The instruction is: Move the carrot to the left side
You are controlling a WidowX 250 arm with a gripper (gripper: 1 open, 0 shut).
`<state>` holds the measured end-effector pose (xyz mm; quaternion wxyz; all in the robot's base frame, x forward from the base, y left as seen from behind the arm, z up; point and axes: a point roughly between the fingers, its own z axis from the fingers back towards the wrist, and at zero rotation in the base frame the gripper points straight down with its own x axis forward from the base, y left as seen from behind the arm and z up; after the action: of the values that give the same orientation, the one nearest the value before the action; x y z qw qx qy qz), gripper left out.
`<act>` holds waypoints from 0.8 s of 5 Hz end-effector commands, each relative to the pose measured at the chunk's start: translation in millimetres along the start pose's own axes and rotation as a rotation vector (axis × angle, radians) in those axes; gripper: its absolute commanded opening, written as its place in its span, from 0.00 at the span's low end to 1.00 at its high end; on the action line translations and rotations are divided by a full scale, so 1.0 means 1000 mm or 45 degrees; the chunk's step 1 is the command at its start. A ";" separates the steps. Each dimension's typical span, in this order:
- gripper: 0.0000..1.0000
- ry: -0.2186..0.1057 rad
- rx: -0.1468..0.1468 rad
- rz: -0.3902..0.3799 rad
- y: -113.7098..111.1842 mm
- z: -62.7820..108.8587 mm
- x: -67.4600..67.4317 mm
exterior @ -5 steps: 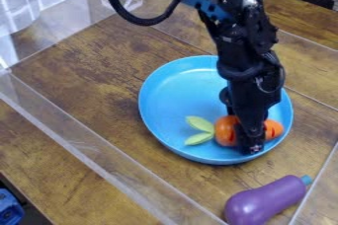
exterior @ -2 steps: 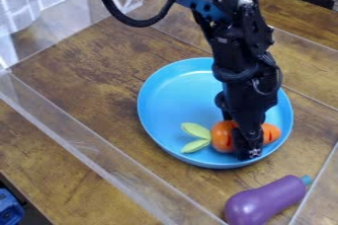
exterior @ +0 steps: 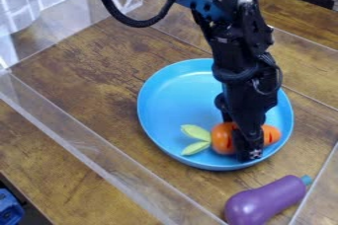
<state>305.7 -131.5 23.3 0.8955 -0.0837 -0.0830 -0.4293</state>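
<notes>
The claw (exterior: 246, 142) points almost straight down and is closed on the carrot (exterior: 248, 135), around the middle of its orange body. The carrot lies inside the blue bowl (exterior: 169, 83), at the side of the bowl that is nearest to the camera and to the right. Its pale yellow-green leaves (exterior: 197, 137) stick out to the left of the claw, and a small orange part shows on the right of the claw. I cannot tell if the carrot rests on the bowl or is already a little above it.

I judge that the carrot is a light toy, probably hard plastic or firm rubber, so it will not bend or break under the grip. Its skin looks smooth and its shape is round and stubby, so it can slip or turn between the fingers if the hold is not across the thick part. The middle of the body, where the claw is now, seems the best place; the leaves are thin and would give a poor hold.

In front of the claw and a little to its right, outside the bowl, a purple eggplant (exterior: 267, 199) lies on the wooden surface (exterior: 93, 61). The free part of the surface is far to the left of the claw, so the carrot must rise over the bowl's rim first.
</notes>
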 end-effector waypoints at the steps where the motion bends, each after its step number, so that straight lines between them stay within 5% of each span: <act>1: 0.00 0.040 -0.039 0.003 -0.010 -0.003 -0.004; 4: 0.00 0.063 -0.014 -0.004 -0.005 0.015 -0.002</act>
<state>299.5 -126.8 26.5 0.8984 -0.0803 -0.0444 -0.4294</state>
